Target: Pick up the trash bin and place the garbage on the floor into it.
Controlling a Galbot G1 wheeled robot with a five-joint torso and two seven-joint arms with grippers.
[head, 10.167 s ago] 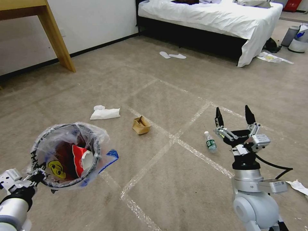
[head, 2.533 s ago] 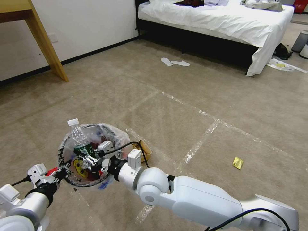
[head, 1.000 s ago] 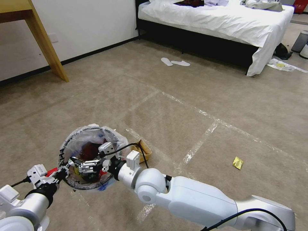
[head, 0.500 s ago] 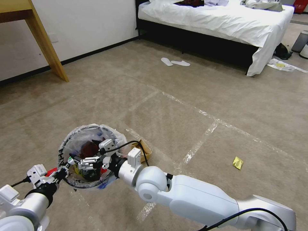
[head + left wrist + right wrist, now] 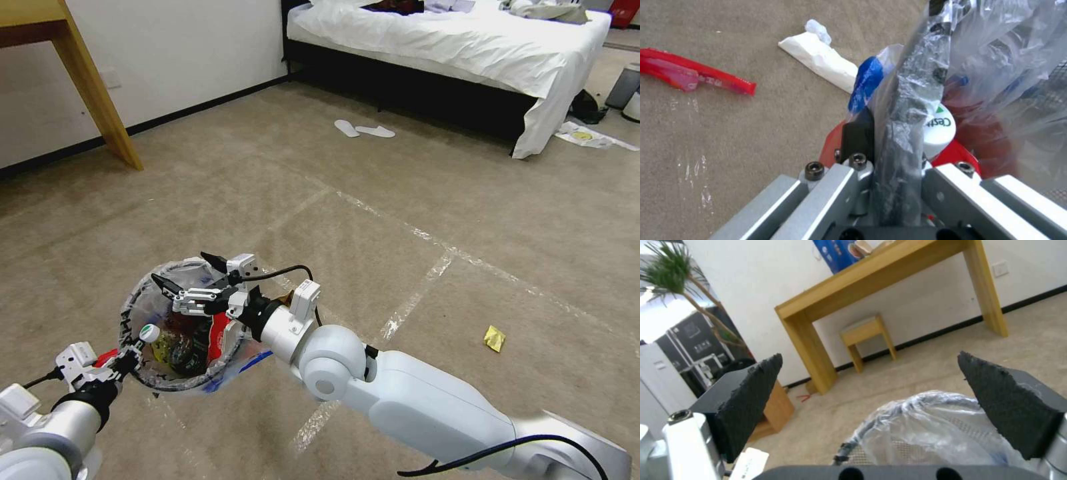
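Note:
The trash bin (image 5: 137,303), black-rimmed with a clear bag liner, hangs at the lower left. My left gripper (image 5: 124,363) is shut on its near rim. In the left wrist view that gripper (image 5: 893,146) clamps the bagged rim (image 5: 911,96). A clear bottle with a white cap (image 5: 149,333) lies inside, and the cap (image 5: 939,128) also shows through the liner. My right gripper (image 5: 180,268) hovers open just above the bin's mouth, empty; from the right wrist, the gripper (image 5: 869,356) has the rim (image 5: 889,420) below it. Garbage on the carpet: a yellow scrap (image 5: 494,338), a red wrapper (image 5: 693,75), a white tissue wad (image 5: 818,60).
A white-sheeted bed (image 5: 467,40) stands at the back with two slippers (image 5: 363,128) before it. A wooden table leg (image 5: 93,87) is at the far left, grey bins (image 5: 627,83) and paper (image 5: 587,137) at the far right. Tape lines cross the carpet.
My right gripper let the bottle go inside the bin, then rose out of the bin's mouth with its fingers open. The bin and left gripper have stayed put.

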